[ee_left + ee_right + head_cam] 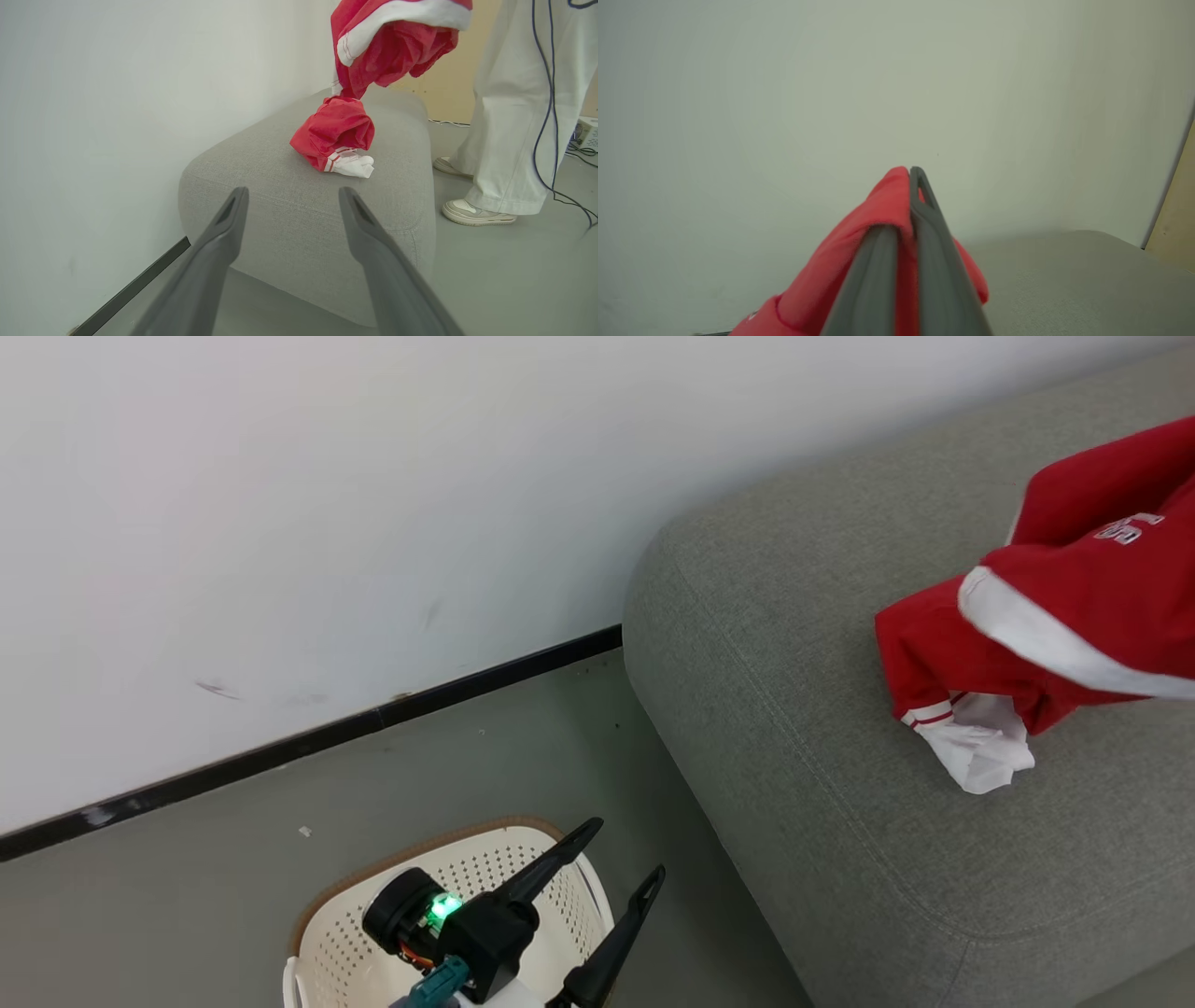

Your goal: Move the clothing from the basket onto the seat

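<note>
A red garment with white bands, the clothing (1074, 625), hangs over the grey seat (840, 709); its lower sleeve and white cuff rest on the cushion. In the left wrist view the clothing (369, 88) dangles from above onto the seat (299, 219). My right gripper (911, 179) is shut on the red clothing (878, 228), with fabric pinched between its fingers. Low in the head view my left gripper (627, 851) stands open above the cream basket (551, 873), nothing between its fingers. In its own wrist view the left gripper (293, 195) points at the seat's near end.
A white wall with a black skirting strip (308, 737) runs behind the basket and seat. A person's legs in pale trousers (509, 116) and shoes stand beyond the seat's far side, with dark cables (546, 140) hanging nearby. Grey floor (467, 765) lies between basket and seat.
</note>
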### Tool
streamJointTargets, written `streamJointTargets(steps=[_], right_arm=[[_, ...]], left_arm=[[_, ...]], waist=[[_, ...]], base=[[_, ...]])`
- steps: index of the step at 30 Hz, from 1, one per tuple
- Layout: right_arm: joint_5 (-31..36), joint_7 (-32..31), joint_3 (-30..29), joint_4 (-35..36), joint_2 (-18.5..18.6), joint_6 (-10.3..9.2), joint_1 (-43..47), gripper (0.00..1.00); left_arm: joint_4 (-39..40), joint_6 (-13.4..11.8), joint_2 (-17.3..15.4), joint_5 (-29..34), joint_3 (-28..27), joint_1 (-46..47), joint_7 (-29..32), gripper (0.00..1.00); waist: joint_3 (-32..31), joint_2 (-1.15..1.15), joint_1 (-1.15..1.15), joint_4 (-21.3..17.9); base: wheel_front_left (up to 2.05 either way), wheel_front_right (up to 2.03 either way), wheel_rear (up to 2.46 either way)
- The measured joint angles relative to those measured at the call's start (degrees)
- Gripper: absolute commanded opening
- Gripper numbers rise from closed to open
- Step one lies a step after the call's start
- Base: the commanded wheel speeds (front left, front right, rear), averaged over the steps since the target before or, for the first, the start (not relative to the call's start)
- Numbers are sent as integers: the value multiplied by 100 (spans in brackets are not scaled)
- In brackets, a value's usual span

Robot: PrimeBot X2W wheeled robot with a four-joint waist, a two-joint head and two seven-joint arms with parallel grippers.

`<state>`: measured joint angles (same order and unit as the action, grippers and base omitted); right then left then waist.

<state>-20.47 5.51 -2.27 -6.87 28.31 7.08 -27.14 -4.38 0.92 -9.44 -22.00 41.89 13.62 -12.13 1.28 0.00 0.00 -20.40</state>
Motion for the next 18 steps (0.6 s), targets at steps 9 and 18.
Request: streamJointTargets(steps=[9, 18], right_arm=[[-12, -123, -366, -1013, 258, 0, -860, 0], [202, 63, -344, -1872, 182, 0, -1076, 0]], left_arm=[[331, -131, -144, 118, -127, 179, 98, 100], [610, -135, -213, 274, -115, 397, 252, 100]], waist=[[388, 0, 0, 117], [826, 0, 0, 298]], base=[[0, 0, 0], [0, 0, 0]])
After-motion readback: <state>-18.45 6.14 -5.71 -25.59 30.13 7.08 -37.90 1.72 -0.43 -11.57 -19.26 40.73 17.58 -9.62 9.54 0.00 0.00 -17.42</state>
